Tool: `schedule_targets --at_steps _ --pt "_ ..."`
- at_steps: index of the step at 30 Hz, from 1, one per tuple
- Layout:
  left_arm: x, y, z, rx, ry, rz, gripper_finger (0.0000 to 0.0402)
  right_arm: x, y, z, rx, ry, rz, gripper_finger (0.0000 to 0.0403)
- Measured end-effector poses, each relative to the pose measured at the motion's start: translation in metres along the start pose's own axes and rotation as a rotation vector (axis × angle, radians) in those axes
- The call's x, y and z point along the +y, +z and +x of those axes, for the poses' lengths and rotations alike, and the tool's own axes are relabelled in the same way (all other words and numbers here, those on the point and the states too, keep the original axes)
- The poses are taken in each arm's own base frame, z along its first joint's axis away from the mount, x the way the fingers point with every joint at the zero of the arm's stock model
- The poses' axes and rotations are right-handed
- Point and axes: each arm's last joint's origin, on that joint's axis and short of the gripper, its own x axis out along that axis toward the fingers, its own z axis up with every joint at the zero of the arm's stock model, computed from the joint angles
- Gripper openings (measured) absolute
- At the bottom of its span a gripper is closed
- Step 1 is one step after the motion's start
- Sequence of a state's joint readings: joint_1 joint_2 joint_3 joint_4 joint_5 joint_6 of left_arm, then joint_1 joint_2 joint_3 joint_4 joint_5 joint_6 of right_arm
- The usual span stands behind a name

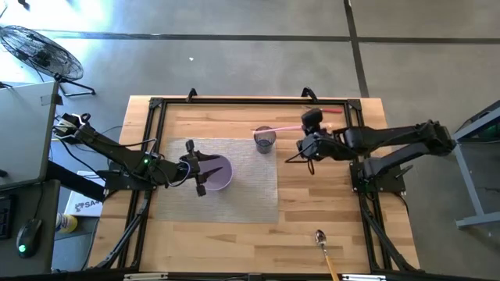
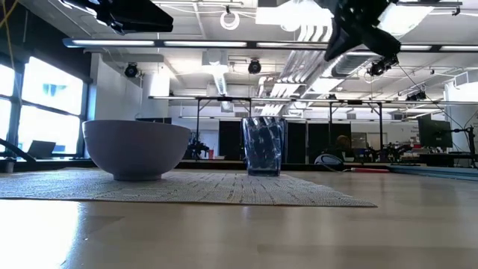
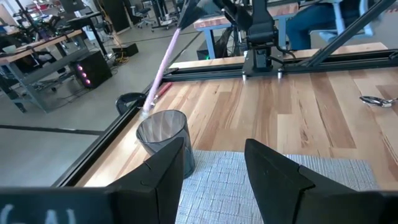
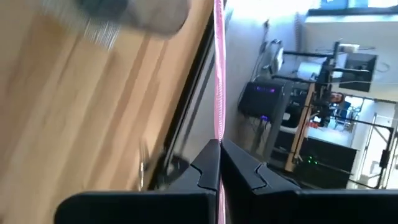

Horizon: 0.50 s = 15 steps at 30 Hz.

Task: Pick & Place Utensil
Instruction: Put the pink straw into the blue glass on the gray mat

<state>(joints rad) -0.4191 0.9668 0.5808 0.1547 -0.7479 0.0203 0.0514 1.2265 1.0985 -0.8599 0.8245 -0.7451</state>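
While your right end effector (image 4: 219,163) pinches the pink utensil (image 4: 218,74) near the cup (image 1: 265,140), your left end effector (image 3: 214,165) hangs spread above the bowl (image 1: 217,173) on the wooden tabletop (image 1: 312,211).

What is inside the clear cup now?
In the left wrist view the cup looks empty. The pink utensil, held by the right end effector, has its tip at the rim, not yet inside. The cup's bottom is visible in the low view.
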Motion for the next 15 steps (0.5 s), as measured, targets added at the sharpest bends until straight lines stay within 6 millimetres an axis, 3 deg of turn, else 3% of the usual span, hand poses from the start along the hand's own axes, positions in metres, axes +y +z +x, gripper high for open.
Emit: schedule_targets --at_steps 5,8,15 --pt "0.0000 0.0000 0.0000 0.000 0.000 0.000 0.0166 0.0022 -0.0090 0.0033 0.082 0.023 -0.135 0.0001" --pt "0.0000 0.0000 0.0000 0.000 0.000 0.000 0.0166 0.0022 -0.0087 0.0048 0.044 0.065 -0.152 0.0002" --pt "0.0000 0.0000 0.0000 0.000 0.000 0.000 0.0166 -0.0009 -0.0055 0.0099 -0.043 0.127 -0.033 0.0002"
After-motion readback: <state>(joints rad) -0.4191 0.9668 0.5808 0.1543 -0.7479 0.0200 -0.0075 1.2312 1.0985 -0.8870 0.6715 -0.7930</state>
